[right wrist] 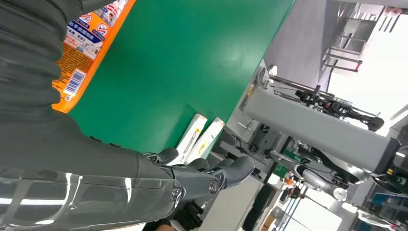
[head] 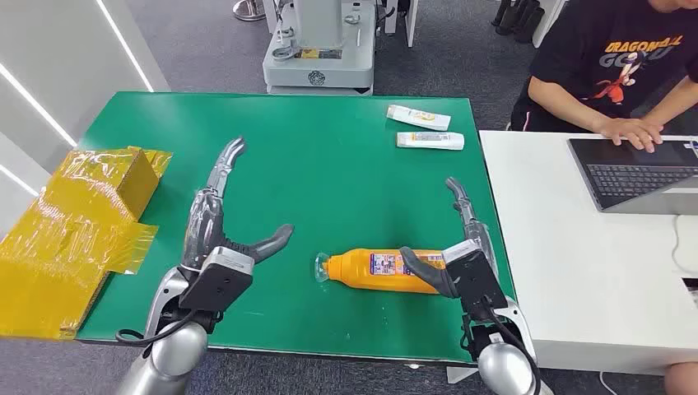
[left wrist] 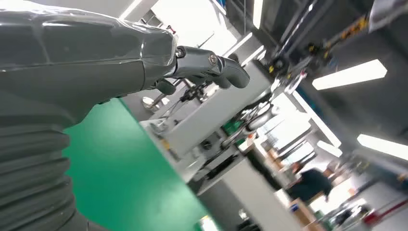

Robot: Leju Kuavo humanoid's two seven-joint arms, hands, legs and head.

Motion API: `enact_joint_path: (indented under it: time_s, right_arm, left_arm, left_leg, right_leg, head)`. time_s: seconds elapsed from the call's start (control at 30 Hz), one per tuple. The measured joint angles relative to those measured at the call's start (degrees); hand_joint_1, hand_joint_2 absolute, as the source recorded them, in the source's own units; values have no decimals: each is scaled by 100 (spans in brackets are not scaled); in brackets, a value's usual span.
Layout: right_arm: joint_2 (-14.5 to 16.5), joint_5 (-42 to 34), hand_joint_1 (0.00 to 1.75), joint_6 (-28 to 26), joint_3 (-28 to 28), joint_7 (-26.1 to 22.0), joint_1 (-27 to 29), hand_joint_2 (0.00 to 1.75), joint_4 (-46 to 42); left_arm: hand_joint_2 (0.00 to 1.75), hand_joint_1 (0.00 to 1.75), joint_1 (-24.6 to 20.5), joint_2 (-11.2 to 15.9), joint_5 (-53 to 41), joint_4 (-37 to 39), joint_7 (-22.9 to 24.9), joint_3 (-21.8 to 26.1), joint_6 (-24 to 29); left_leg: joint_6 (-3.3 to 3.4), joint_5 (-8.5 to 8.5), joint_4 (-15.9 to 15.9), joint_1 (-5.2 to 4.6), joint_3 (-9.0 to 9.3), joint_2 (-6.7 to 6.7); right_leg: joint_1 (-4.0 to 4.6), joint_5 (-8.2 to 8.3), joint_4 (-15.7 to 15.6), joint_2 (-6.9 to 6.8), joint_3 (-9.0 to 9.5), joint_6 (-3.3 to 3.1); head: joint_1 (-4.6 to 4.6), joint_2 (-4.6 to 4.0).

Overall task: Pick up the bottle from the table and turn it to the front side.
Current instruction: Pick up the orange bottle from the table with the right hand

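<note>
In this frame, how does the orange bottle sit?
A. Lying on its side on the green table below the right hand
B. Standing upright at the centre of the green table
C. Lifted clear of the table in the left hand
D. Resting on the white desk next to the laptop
A: the head view shows the orange bottle lying flat on the green table, its cap end pointing toward the left hand, with the right hand high above its base end.

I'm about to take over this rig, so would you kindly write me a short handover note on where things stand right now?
Left hand: open, holding nothing, above the green table.
Right hand: open, high above the base end of the orange bottle, thumb over it, no closed grip.
Bottle: lying on its side near the table's front edge, cap toward the left hand.
Done: nothing yet.
Left: reach, grip, lift, turn it to the front side.
</note>
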Motion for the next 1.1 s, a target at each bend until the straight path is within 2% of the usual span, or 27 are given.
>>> enact_joint_path:
  time_s: [0.1, 0.23, 0.53, 0.63, 0.73, 0.83, 0.93, 1.03, 1.1]
  right_arm:
    - [-24, 166, 0, 115, -51, 145, 37, 175, -61]
    - [-134, 336, 0, 346, -201, 263, 73, 175, -161]
    - [-393, 514, 0, 751, -404, 231, 40, 175, -183]
    - [-569, 569, 0, 1147, -426, 259, -97, 175, -145]
    - [-933, 586, 0, 1944, -436, 302, -596, 175, 91]
    - [-1343, 521, 0, 2836, -439, 269, -1376, 175, 563]
    - [-1626, 374, 0, 3615, -370, 176, -2143, 175, 1052]
    - [-1901, 161, 0, 4475, -68, 6, -2956, 175, 1626]
    - [-1995, 82, 0, 4814, 233, -93, -3494, 175, 2034]
  left_arm:
    - [175, 0, 59, -10, 274, 15, -76, -9, -118]
    - [175, 0, 273, -84, 1005, 14, -410, -9, -270]
    - [175, 0, 464, -197, 1402, 13, -721, -9, -286]
    - [175, 0, 484, -218, 1525, 13, -820, -8, -279]
    - [175, 0, 493, -226, 1688, 13, -934, -9, -255]
    - [175, 0, 520, -238, 1808, 14, -1009, -9, -212]
    - [175, 0, 559, -255, 1878, 14, -1051, -9, -189]
    - [175, 0, 577, -259, 1937, 14, -1098, -9, -190]
    - [175, 0, 580, -258, 1982, 14, -1133, -9, -190]
  left_leg:
    - [0, 0, 0, 0, 0, 1]
    - [0, 0, 0, -1, -3, 0]
    - [0, 0, 2, -1, -4, -2]
    - [0, 0, 2, -1, -5, -1]
    - [3, 2, 8, -1, -8, 1]
    - [12, 8, 20, -1, -13, 0]
    - [19, 13, 26, -1, -20, -3]
    - [20, 13, 30, -2, -26, -5]
    - [20, 13, 31, -1, -28, -4]
  right_leg:
    - [0, 0, 0, 1, 0, 0]
    - [0, 0, 0, 0, -1, 1]
    - [0, 0, 0, -3, 0, 0]
    - [0, 1, 1, -2, 0, 0]
    - [-1, 8, 1, 0, 0, 8]
    - [-1, 14, 2, -1, -1, 14]
    - [-1, 19, 3, -4, -1, 21]
    - [-1, 23, 5, -6, -3, 26]
    - [-1, 24, 6, -5, -3, 28]
  head:
    - [-1, 0]
    - [1, 1]
    - [1, 0]
    - [0, 0]
    - [-1, 0]
    - [1, 0]
    - [2, 0]
    - [2, 0]
    - [1, 1]
